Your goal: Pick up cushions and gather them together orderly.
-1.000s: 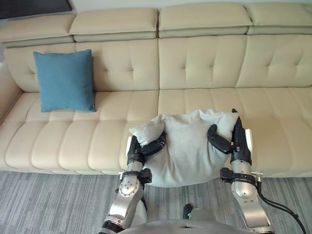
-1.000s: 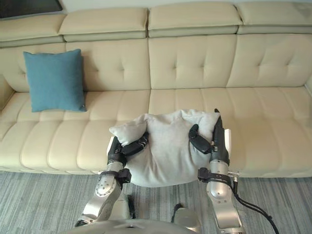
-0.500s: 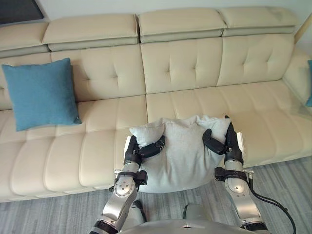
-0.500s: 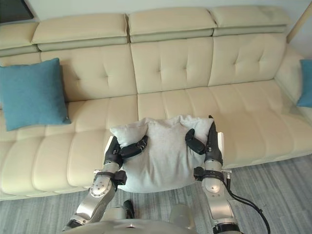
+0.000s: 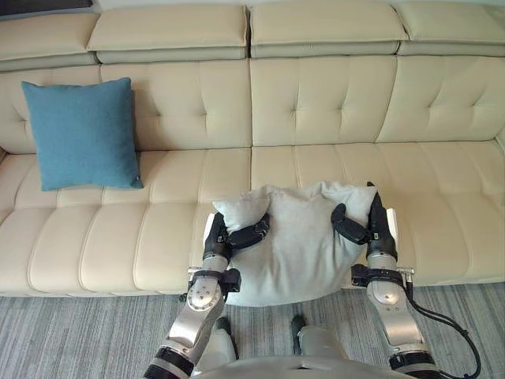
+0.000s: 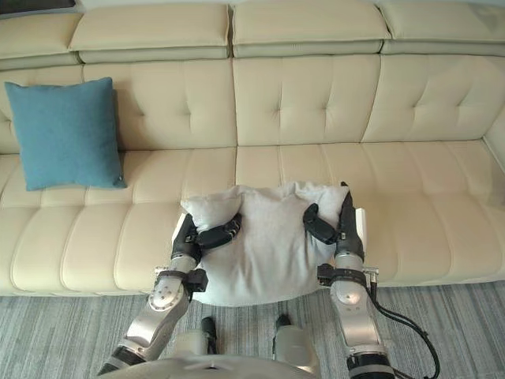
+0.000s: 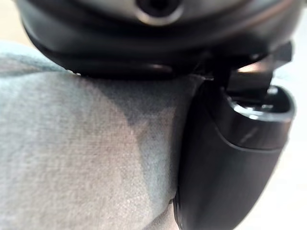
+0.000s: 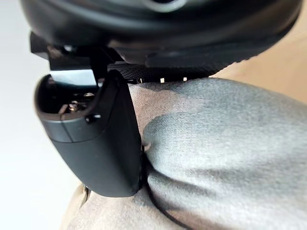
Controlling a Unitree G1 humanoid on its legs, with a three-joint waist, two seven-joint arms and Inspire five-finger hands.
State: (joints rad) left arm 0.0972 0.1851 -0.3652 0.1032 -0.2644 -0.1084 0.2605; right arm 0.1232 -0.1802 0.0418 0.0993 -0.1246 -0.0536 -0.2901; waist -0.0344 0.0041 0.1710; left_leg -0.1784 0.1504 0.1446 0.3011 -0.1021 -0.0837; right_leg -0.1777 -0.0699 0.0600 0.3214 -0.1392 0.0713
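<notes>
A light grey cushion point(image 5: 300, 245) hangs between my two hands in front of the sofa's seat edge. My left hand point(image 5: 225, 239) grips its left side, thumb curled over the cloth point(image 7: 86, 158). My right hand point(image 5: 369, 227) clamps its right side, thumb pressed into the fabric point(image 8: 211, 153). A blue cushion point(image 5: 80, 134) leans upright against the backrest at the sofa's left end.
The long cream leather sofa point(image 5: 331, 110) spans the whole view, with bare seat room between the blue cushion and the grey one and to the right. Grey striped carpet point(image 5: 71, 332) lies in front of it.
The camera has swung back to the left: the blue cushion stands further right in view and the second blue cushion at the right edge is out of sight. Both hands keep their hold.
</notes>
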